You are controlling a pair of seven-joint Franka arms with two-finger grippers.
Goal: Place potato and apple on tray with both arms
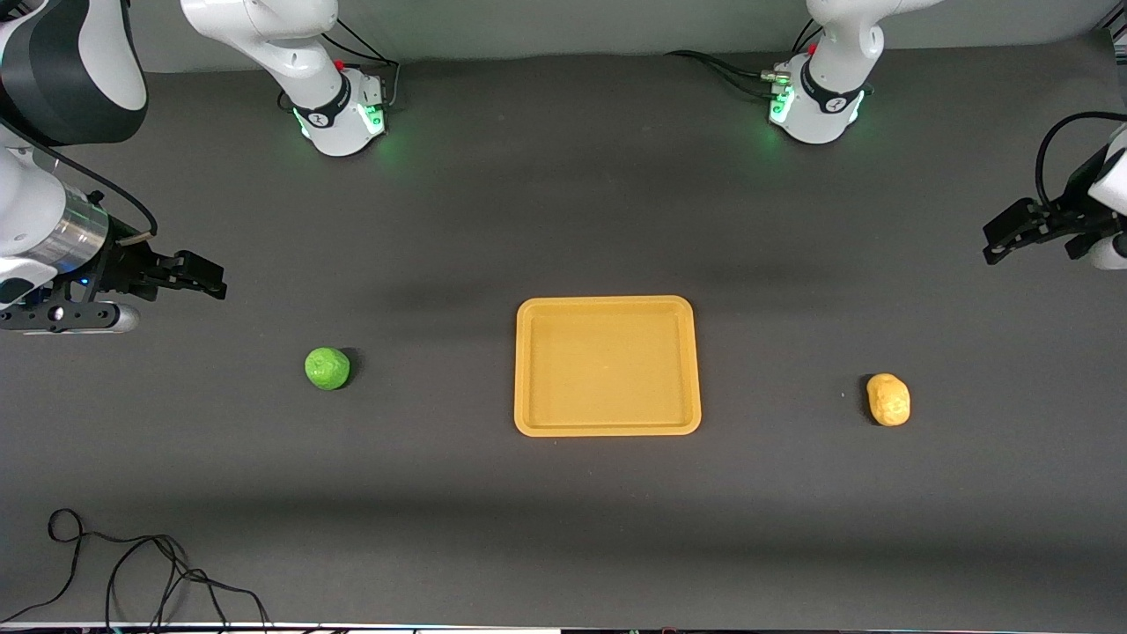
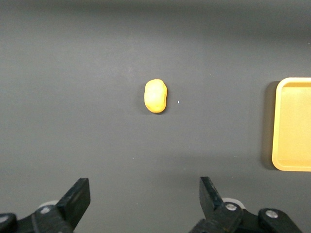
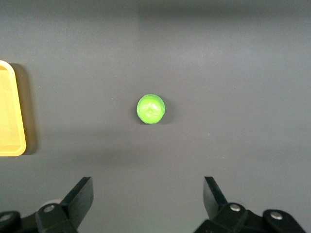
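Observation:
The orange-yellow tray (image 1: 607,424) lies empty at the table's middle. The green apple (image 1: 327,367) rests on the table toward the right arm's end; it also shows in the right wrist view (image 3: 150,108). The yellow-tan potato (image 1: 888,399) rests toward the left arm's end and shows in the left wrist view (image 2: 156,95). My right gripper (image 1: 211,283) hangs open and empty over bare table at the right arm's end, apart from the apple. My left gripper (image 1: 995,242) hangs open and empty over bare table at the left arm's end, apart from the potato. The tray's edge shows in both wrist views (image 2: 293,124) (image 3: 8,114).
A loose black cable (image 1: 132,572) lies on the table near the front edge at the right arm's end. The two arm bases (image 1: 343,114) (image 1: 814,110) stand along the table's back edge.

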